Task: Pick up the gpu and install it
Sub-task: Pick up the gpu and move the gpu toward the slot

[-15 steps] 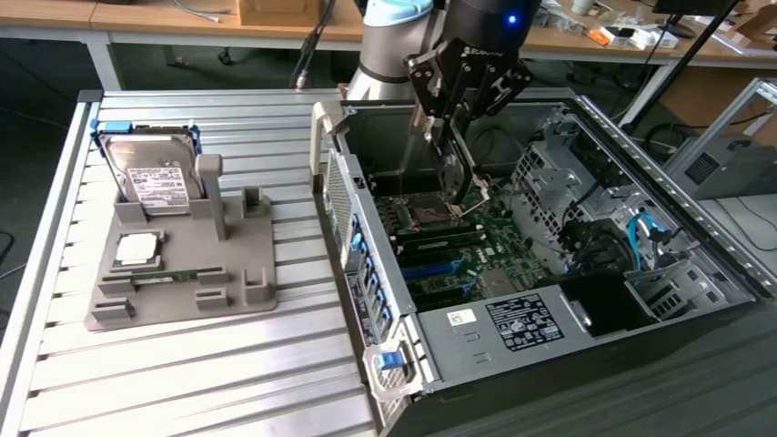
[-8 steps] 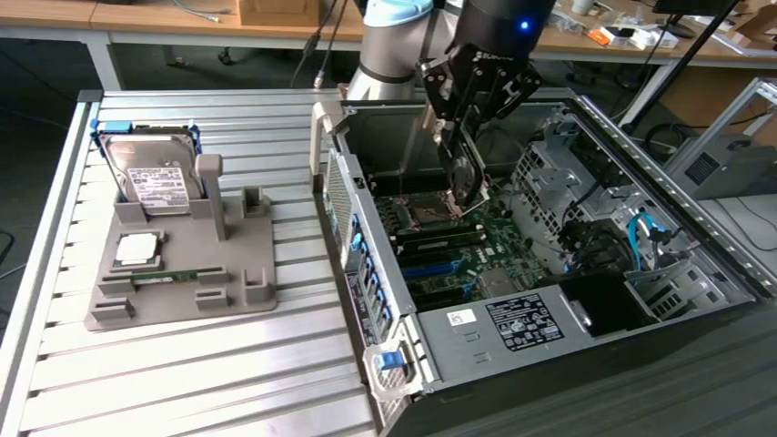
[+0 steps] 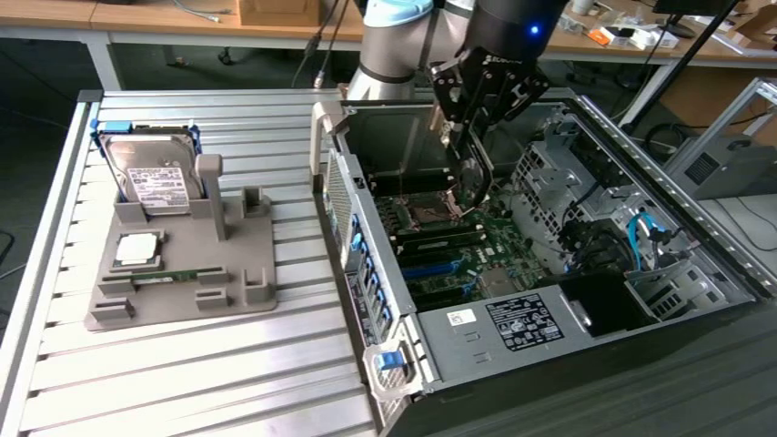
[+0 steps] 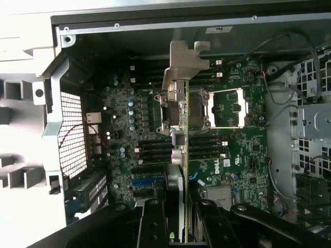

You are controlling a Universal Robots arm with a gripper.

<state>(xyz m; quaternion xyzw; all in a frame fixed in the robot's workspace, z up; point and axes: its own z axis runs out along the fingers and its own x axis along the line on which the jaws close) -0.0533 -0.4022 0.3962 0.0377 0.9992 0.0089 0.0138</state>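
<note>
1. The table (image 3: 182, 382) carries everything here. The open computer case (image 3: 680, 228) lies on its side at the exterior view's right, and a grey holder (image 3: 182, 273) with a hard drive (image 3: 152, 177) sits well apart at the left. My call is that there's nothing over there to worry about during this step.
2. The case walls box in the work area. I'd say the arm needs a straight, vertical path, because any sideways drift risks clipping the rear wall or the drive cage.
3. The motherboard (image 4: 243, 155) lies flat in the case floor, in full sight from the wrist.
4. The gripper (image 3: 471, 127) is inside the case opening, its jaws clamped on the gpu (image 4: 185, 124), one finger on each face. The grip looks square. A tilted card would bind, so that grip wants holding firm.
5. The gpu hangs edge-on above the board, near the processor socket (image 4: 227, 108), touching nothing and seated in no slot as far as I can tell.
6. Its silver bracket (image 4: 183, 59) points toward the case's far side wall. I judge that end has to line up with the rear opening.
7. The blue slot (image 4: 147, 182) lies crosswise to the card's line, not along it. The card edge should sit parallel over its slot first, with gentle, even pressure along the whole length.
</note>
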